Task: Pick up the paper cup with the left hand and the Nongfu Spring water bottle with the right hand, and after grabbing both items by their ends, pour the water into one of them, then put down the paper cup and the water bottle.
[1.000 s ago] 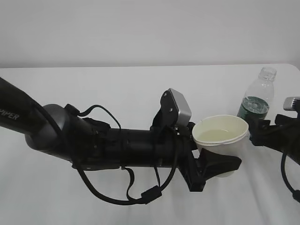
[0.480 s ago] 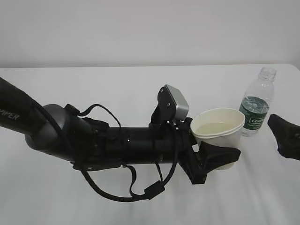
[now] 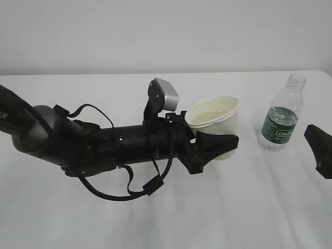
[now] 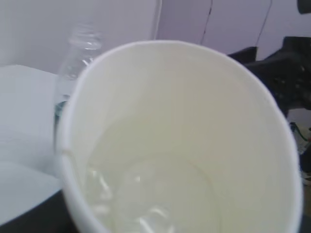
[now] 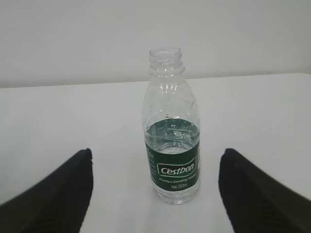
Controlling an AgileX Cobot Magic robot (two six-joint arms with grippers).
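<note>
Left hand [image 3: 213, 145] reaches in from the left side, jaws clamped around the lower body of the paper cup [image 3: 213, 123], cup upright, rim up, pale liquid pooled inside. Grey block [image 3: 166, 93] sits on the wrist just left of the cup; black cable [image 3: 122, 193] loops under the arm. Cestbon water bottle [image 3: 280, 120] stands upright on the white table [image 3: 104, 223], right of the cup, apart from it, uncapped, green label. Right hand [image 3: 319, 155] shows only as a black tip right of the bottle, not touching.
</note>
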